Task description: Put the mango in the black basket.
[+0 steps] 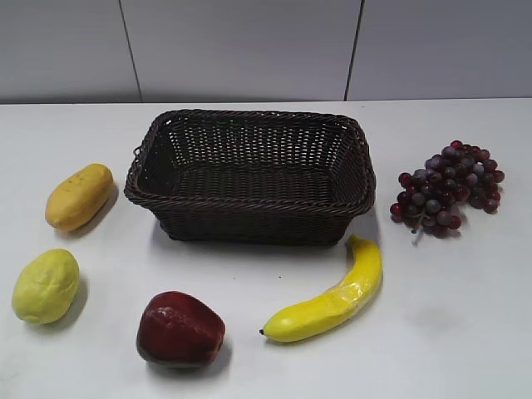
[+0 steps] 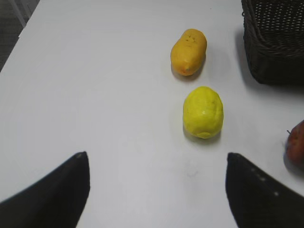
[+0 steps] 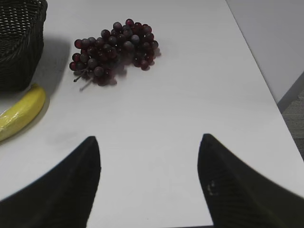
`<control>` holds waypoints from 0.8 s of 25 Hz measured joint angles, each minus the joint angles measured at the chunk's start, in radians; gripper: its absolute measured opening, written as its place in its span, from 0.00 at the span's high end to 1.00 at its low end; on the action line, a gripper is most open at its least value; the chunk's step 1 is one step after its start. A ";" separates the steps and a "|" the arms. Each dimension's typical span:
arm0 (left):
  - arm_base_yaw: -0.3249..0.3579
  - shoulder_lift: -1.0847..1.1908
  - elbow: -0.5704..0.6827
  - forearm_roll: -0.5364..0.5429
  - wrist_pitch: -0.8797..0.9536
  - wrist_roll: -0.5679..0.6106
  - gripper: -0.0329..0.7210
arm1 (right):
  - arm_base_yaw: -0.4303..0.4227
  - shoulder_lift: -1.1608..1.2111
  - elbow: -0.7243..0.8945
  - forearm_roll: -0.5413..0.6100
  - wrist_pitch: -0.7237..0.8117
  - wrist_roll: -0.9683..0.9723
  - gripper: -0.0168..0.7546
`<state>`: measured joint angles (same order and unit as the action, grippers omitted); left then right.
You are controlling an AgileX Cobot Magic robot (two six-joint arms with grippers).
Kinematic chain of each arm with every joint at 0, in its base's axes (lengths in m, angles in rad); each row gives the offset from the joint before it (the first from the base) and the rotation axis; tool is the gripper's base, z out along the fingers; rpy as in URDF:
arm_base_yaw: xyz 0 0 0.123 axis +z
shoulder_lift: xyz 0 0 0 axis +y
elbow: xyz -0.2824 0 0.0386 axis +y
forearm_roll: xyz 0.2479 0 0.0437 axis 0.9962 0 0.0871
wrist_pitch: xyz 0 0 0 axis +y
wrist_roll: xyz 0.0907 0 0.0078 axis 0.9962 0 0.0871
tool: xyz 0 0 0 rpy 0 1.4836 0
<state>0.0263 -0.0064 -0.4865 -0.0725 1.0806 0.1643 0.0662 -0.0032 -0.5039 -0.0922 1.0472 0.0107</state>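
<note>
The left gripper and the right gripper both hang spread wide above the white table, holding and touching nothing. One mango lies on the table left of the black basket, apart from it, its long axis running from near-left to far-right. There is also one lemon, one apple, one banana and one bunch of grapes.
</note>
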 joint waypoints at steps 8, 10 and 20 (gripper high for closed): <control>0.000 0.000 -0.003 0.000 -0.013 0.000 0.15 | 0.000 0.000 0.000 0.000 0.000 0.000 0.33; 0.000 0.000 -0.012 0.000 -0.056 0.000 0.16 | 0.000 0.000 0.000 0.000 0.000 0.000 0.33; 0.000 0.390 -0.047 -0.078 -0.542 0.000 0.17 | 0.000 0.000 0.000 0.000 0.000 0.000 0.33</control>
<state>0.0263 0.3835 -0.5336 -0.1501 0.5384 0.1643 0.0662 -0.0032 -0.5039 -0.0922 1.0472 0.0107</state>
